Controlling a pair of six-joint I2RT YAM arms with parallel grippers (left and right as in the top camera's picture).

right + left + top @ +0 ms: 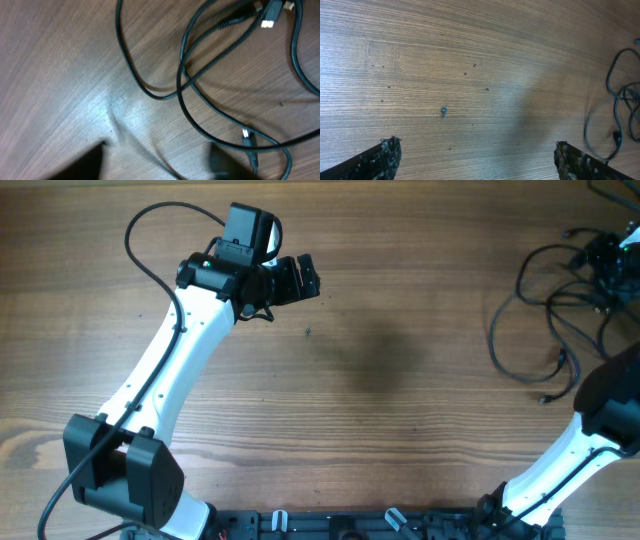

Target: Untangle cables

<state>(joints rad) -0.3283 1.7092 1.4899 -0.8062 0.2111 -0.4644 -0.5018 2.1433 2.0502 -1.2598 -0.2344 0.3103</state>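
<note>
**Ana:** Where do the cables (545, 310) lie?

**Ben:** In a loose tangle at the far right corner of the wooden worktop (400, 430), with loops spilling down along the right edge.

**Ana:** And the left gripper (476, 145)?

**Ben:** Released. Its fingers (387, 156) are spread wide over bare wood near the far edge, left of centre, with nothing between them. It is well apart from the cables (only a few loops show at the right rim of its wrist view).

**Ana:** The right gripper (159, 147)?

**Ben:** It is over the tangle. Its fingertips (80, 165) are dark blurs at the bottom of the wrist view, standing apart and grasping nothing. The cables cross one another just beyond them. One small plug (247, 139) lies just beside the right-hand blur, and a pale-tipped plug (269, 21) lies farther off.
</note>
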